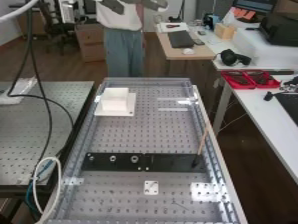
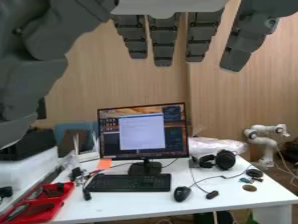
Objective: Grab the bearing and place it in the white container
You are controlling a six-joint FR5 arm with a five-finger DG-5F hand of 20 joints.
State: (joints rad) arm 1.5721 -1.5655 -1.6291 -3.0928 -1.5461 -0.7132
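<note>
The bearing [image 1: 134, 159], a small metal ring with a dark centre, stands on the flat black bar [image 1: 174, 162], apart from the boxy white container [image 1: 115, 101], which sits on a flat white base [image 1: 129, 111] toward the bench's [image 1: 156, 137] far end.

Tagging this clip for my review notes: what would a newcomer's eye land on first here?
Probably the hand, its dark grey fingers large in the wrist view, with a lit monitor beyond. In the high view, the white container stands out towards the bench's far end, and nearer lies the black bar bearing the small bearing.
</note>
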